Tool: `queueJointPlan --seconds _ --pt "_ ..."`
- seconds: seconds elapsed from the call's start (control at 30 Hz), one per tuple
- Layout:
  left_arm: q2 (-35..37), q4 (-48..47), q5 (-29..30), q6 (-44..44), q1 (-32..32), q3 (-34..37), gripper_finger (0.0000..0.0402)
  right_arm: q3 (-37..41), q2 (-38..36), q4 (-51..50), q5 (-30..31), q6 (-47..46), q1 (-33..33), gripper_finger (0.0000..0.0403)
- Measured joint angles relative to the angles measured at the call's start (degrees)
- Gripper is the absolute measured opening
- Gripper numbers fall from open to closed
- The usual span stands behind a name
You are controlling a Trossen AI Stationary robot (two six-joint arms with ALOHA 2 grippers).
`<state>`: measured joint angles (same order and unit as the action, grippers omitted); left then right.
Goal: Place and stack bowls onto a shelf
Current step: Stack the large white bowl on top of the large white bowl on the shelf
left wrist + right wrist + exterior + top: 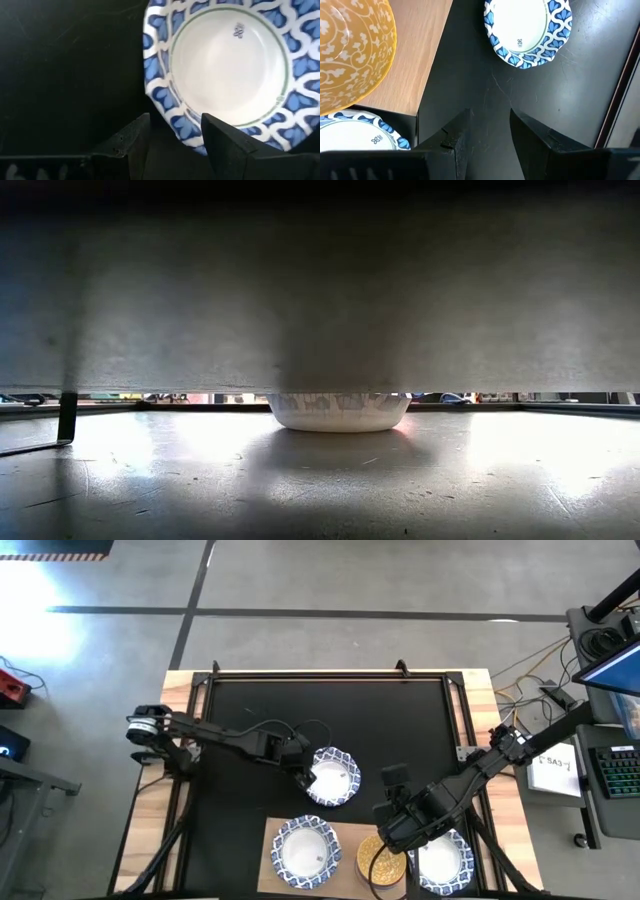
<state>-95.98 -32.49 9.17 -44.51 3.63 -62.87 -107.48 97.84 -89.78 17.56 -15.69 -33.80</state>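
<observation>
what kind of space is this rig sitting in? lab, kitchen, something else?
Most likely a robotics lab or workshop, not a kitchen: a bare concrete floor surrounds the table, a desk with a keyboard and monitor stands beside it, and loose cables run across the floor.

Floor: grey concrete (330, 585) crossed by dark seam lines, with a bright patch of glare at one far corner.
Table: light-wood top (150, 830) under a black mat (330, 720).
Desk: beside the table, a backlit keyboard (620, 775), a blue-lit screen (618, 675), a white paper (556, 768) and loose cables (525, 675).
Red device: on the floor at the opposite side (12, 688).
</observation>
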Motion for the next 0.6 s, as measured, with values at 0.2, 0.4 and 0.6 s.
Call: queueJointPlan --seconds 0.2,0.4,0.6 --pt "-2.0 2.6 -2.1 -0.2 -0.4 0.4 0.016 0.0 0.0 -0.1 0.0 1.1 0.0 0.0125" --pt "-7.0 3.7 -2.7 0.0 -0.5 -1.1 0.016 0.0 0.0 0.0 0.0 2.3 0.0 0.0125" --pt "-9.9 3.6 -2.9 3.3 -0.5 -3.9 0.0142 0.0 0.0 -0.1 0.0 2.8 0.0 0.0125"
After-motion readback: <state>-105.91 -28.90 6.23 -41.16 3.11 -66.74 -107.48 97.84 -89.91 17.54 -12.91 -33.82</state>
